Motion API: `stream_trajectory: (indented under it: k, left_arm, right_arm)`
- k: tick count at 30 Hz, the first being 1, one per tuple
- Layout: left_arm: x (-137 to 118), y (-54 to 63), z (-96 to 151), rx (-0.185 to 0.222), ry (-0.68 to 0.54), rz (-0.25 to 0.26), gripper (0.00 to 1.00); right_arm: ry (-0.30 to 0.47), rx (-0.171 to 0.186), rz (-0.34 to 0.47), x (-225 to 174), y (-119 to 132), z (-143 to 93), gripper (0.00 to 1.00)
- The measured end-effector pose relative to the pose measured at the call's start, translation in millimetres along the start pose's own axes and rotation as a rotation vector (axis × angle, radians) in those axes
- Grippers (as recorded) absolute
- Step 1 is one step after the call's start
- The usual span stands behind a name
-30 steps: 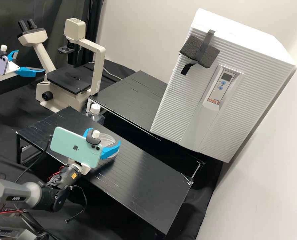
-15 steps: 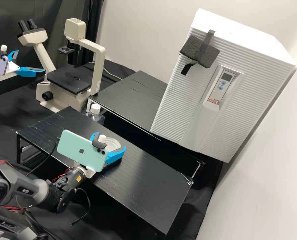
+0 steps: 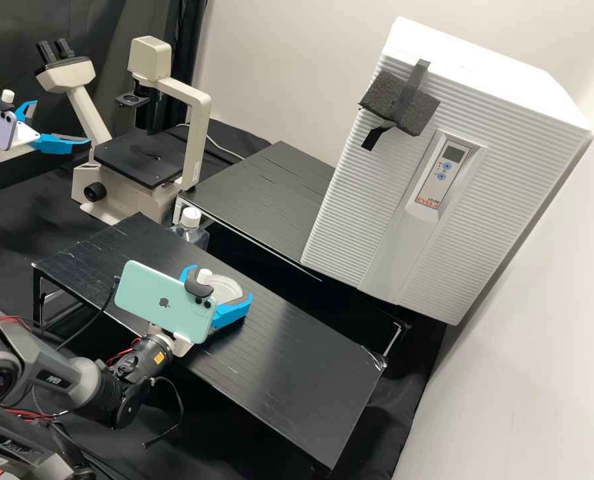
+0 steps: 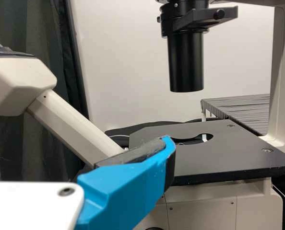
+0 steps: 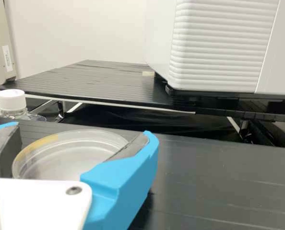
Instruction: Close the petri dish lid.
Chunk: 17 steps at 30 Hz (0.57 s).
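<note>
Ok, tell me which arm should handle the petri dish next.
Right, I'd judge: the right gripper is around the petri dish, while the left gripper is by the microscope.

Black surface (image 3: 290, 373) beneath the left claw (image 3: 219, 283) — pale wall (image 3: 277, 60) beyond the claw, dark curtain (image 3: 110, 27) beyond and to the claw's left.

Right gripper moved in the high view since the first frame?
Yes. In the high view, the right gripper has shifted rightward and slightly down the picture, farther from the white-capped bottle, which hasn't moved.
</note>
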Motion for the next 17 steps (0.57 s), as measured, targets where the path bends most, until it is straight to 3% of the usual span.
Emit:
stream_trajectory:
  k: [5,8,13,17]
  left_arm:
    - [0,0.0,0,0.0,0.0,0.0,1.0]
    - [0,0.0,0,0.0,0.0,0.0,1.0]
    - [0,0.0,0,0.0,0.0,0.0,1.0]
    - [0,0.0,0,0.0,0.0,0.0,1.0]
  right_arm:
    - [0.002,-0.002,0.002,-2,0,-4,1.0]
    - [-0.007,0.017,0.032,-5,3,-8,1.0]
    - [-0.014,0.091,0.106,-12,11,-13,1.0]
    - [0.03,0.15,0.128,-13,18,-10,1.0]
